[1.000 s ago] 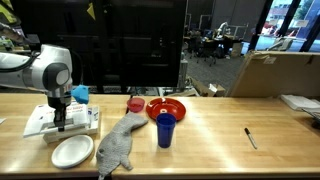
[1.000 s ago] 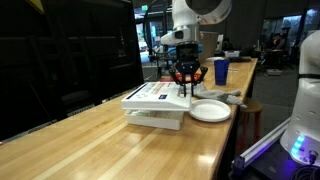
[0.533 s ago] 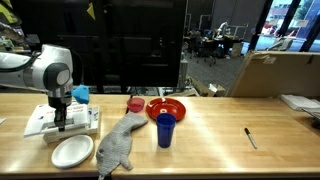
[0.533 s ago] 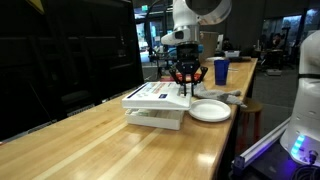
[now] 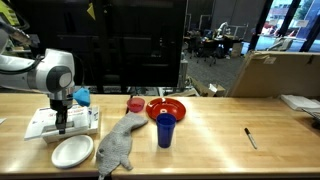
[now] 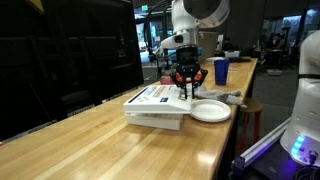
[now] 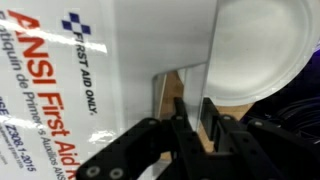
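Plainly, in an exterior view the gripper [image 5: 60, 124] comes straight down onto a flat white first aid box [image 5: 38, 122] lying at the near end of the table [image 5: 220, 140]. A white plate [image 5: 72, 151] lies just beside the box, with a grey cloth [image 5: 117, 147], a blue cup [image 5: 165, 129] and a red bowl [image 5: 166, 107] further along.

In an exterior view from the table's end, the gripper [image 6: 185, 92] meets the box [image 6: 150, 105] at the edge that faces the plate [image 6: 210, 111]. Its fingers are drawn in towards each other at the tips.

The wrist view shows the box [image 7: 120, 80] with its printed lid filling one side, the plate [image 7: 260, 45] on the other, and the lid's handle bar and its opening between them. The gripper [image 7: 193, 125] straddles that bar with only a narrow gap between its jaws. I cannot tell whether they pinch the bar or merely sit against it.

I judge the box stiff, smooth and rather slick, probably not heavy, and far too wide to span. A hold on the lid's rim or a side edge looks best, though it may tip or slide when lifted from one edge.
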Motion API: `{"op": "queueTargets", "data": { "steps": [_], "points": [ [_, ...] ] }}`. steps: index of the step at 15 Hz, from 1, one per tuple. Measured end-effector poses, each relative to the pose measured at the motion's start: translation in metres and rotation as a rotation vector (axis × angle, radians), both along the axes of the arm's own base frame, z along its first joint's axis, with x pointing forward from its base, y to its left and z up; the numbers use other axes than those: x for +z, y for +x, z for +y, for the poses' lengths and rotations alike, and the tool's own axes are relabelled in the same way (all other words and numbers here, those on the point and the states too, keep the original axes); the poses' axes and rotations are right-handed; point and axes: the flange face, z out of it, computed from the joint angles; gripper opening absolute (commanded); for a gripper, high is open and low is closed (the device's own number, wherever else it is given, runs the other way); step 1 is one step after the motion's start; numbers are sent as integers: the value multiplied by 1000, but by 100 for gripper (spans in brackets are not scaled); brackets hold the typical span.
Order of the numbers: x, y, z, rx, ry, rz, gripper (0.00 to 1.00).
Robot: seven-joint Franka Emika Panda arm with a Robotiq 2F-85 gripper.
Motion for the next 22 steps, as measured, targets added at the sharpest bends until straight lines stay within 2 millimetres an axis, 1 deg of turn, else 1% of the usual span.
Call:
{"op": "queueTargets", "data": {
  "steps": [6, 11, 15, 18, 22],
  "points": [
    [-9, 7, 4, 13, -4, 21, 5],
    [-13, 21, 7, 9, -3, 22, 5],
    [-20, 32, 4, -1, -3, 33, 5],
    [-21, 37, 2, -11, -2, 35, 5],
    [-20, 38, 2, -11, -3, 32, 5]
  ]
}}
